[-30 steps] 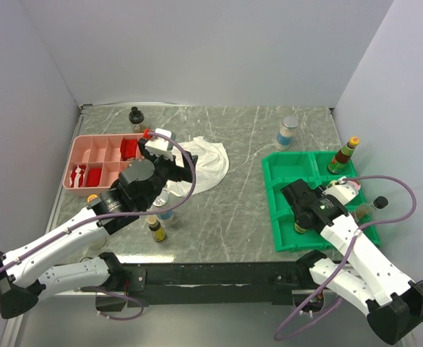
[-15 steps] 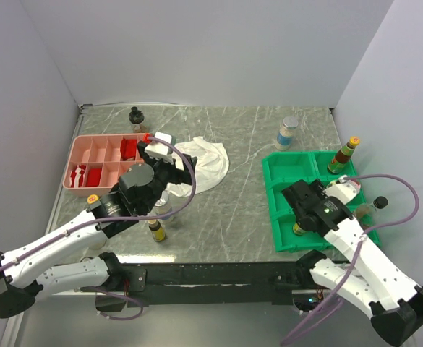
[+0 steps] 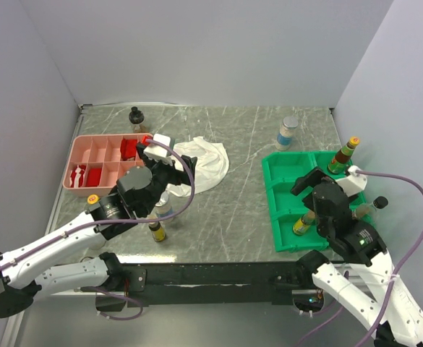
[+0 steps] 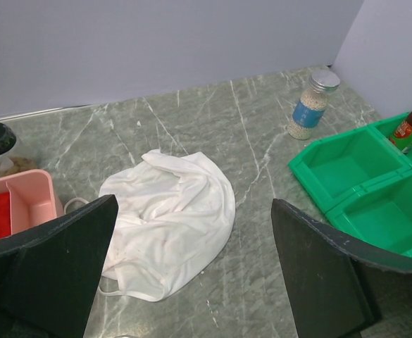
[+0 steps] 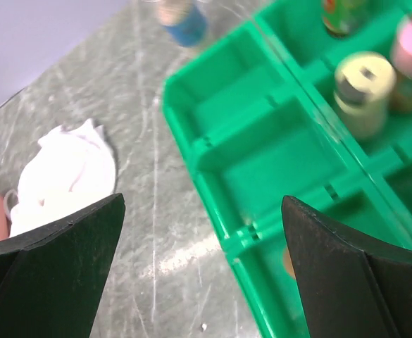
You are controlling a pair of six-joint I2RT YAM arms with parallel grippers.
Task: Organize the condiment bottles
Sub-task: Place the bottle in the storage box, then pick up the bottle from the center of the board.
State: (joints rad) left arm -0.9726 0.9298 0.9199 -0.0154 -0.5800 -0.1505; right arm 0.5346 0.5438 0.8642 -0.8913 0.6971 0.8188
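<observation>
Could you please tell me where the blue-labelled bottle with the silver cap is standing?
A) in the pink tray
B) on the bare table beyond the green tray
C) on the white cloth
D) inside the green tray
B: the blue-labelled bottle stands upright on the table, just past the far edge of the green tray and well apart from the white cloth.

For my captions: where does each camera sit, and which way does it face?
Top external: above, behind the arms, looking down on the table; left gripper and right gripper show.
Left wrist: on the left arm, facing the far wall over the white cloth; own fingers show.
Right wrist: on the right arm, looking down into the green tray; own fingers show.
Wrist views share the white cloth.
</observation>
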